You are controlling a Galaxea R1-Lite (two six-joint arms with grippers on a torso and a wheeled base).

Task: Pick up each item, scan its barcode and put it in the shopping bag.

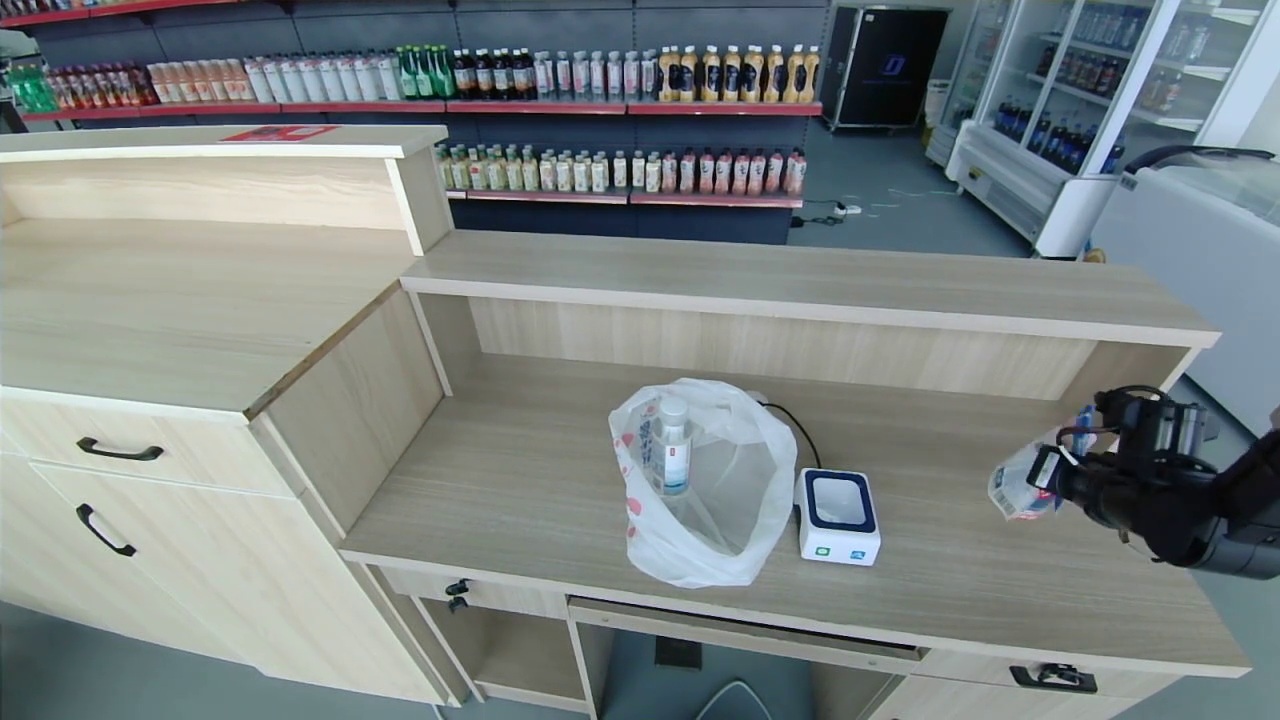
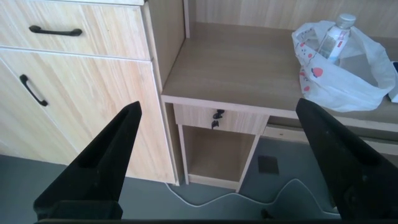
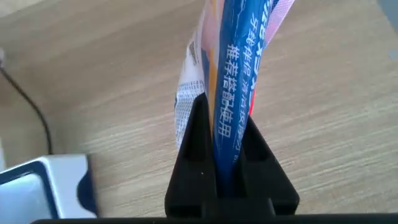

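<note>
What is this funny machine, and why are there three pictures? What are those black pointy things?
It is a robot with two arms, working at a shop counter. The big picture comes from a camera on its head, looking down. The other two come from small cameras on its wrists, so each one sees its own hand from close up.

The black pointy things are the fingers of the left gripper, which is the robot's hand. It is open and holds nothing. The right gripper is shut on a packet, and the right wrist camera sees that packet from very near.

On the counter stands a white shopping bag with a bottle inside. Beside it sits a small white scanner for barcodes.
</note>
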